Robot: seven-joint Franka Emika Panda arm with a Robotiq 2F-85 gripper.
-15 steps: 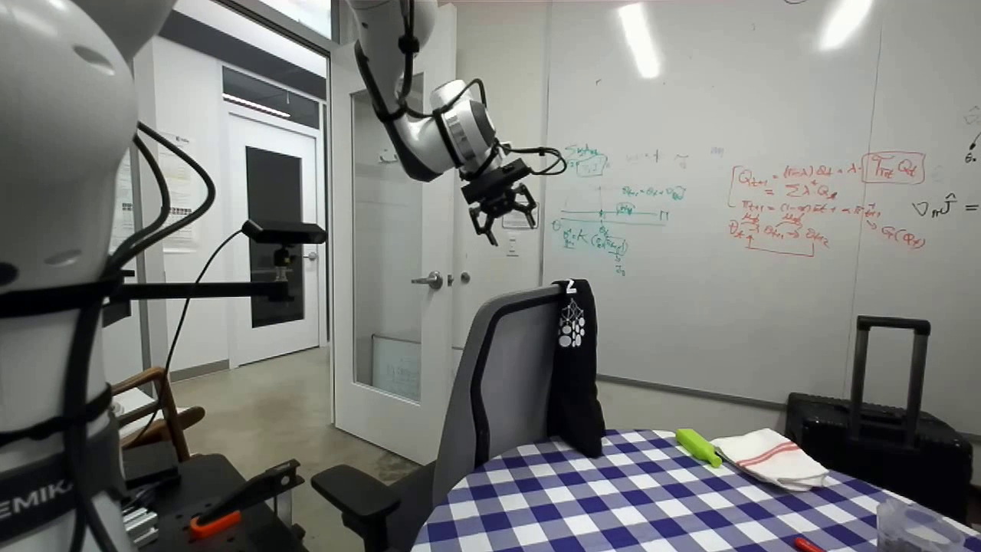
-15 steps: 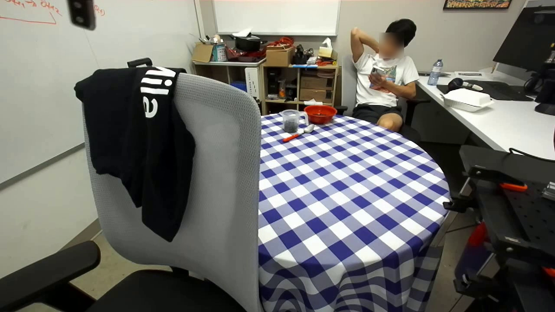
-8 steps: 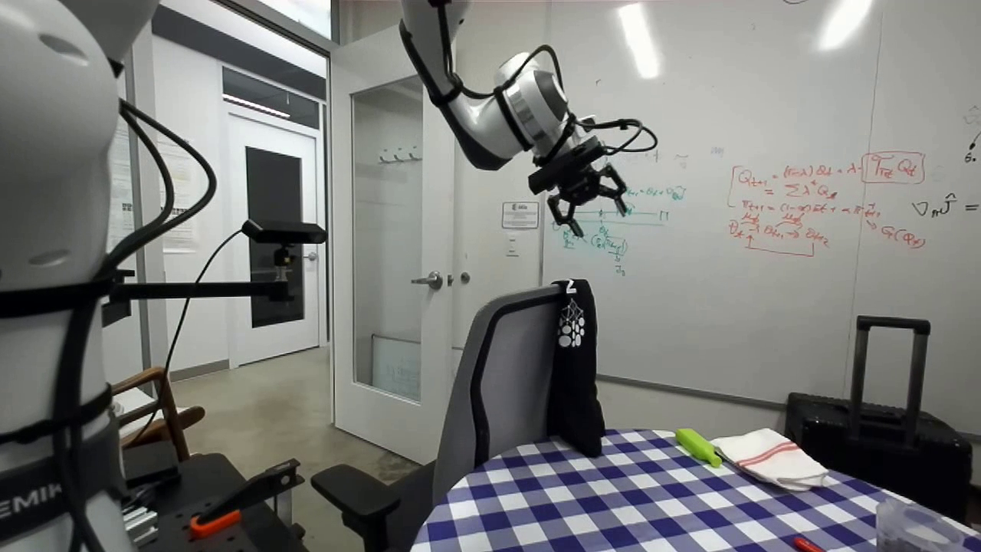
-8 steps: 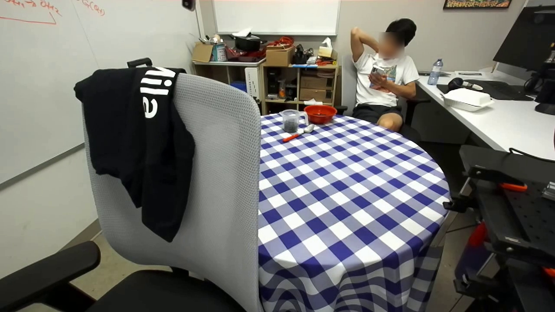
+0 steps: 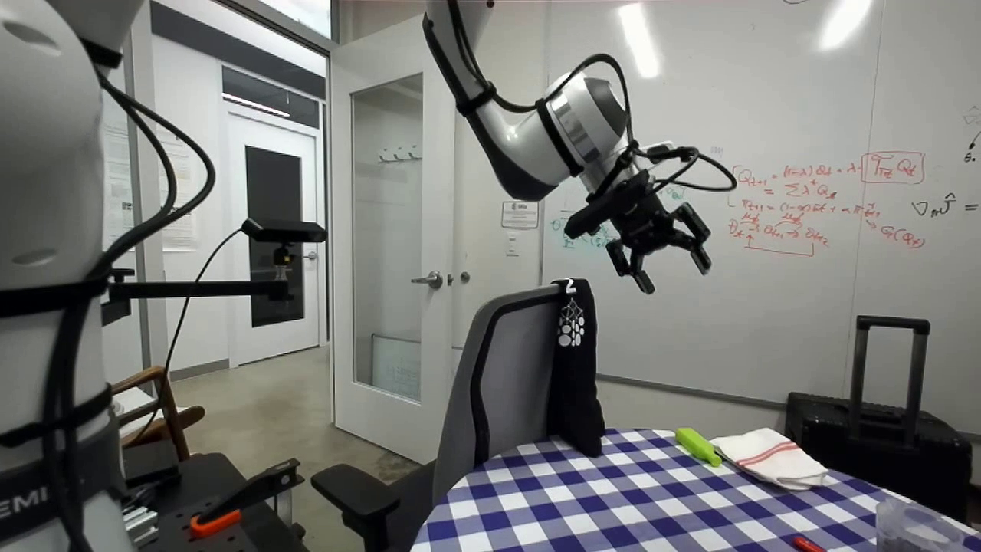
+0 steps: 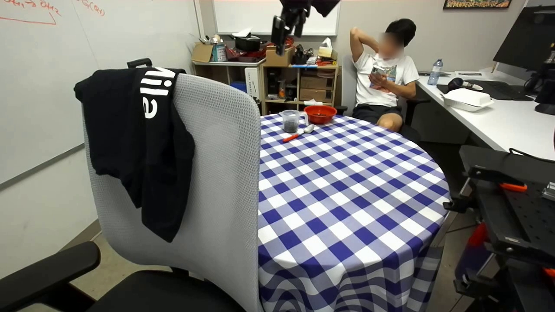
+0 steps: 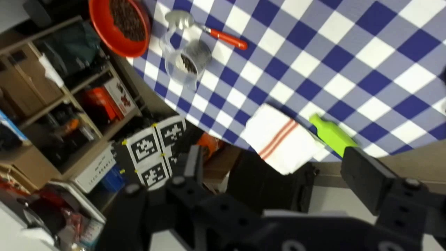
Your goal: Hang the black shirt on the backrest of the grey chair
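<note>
The black shirt (image 5: 575, 368) hangs over the top edge of the grey chair's (image 5: 517, 383) backrest. In an exterior view the shirt (image 6: 123, 125) drapes down the front face at the upper left corner, white lettering at the top, on the grey chair (image 6: 221, 182). White lettering and a dotted graphic show on the table-side part. My gripper (image 5: 677, 277) is open and empty, in the air above the table, apart from shirt and chair. It also shows at the top of an exterior view (image 6: 289, 39). In the wrist view its spread fingers (image 7: 273, 153) hold nothing; shirt and chair are not clearly visible there.
A round table with a checked cloth (image 6: 347, 186) stands against the chair. On it are a white striped towel (image 7: 282, 139), a green bottle-shaped item (image 7: 331, 134), a clear cup (image 7: 190, 61), a red-handled spoon (image 7: 226, 37) and a red bowl (image 7: 139, 48). A black suitcase (image 5: 881, 452) stands behind.
My open gripper has moved from beyond the chair, to the right in an exterior view, and now hangs lower above the table. The shirt and the chair have not moved.
</note>
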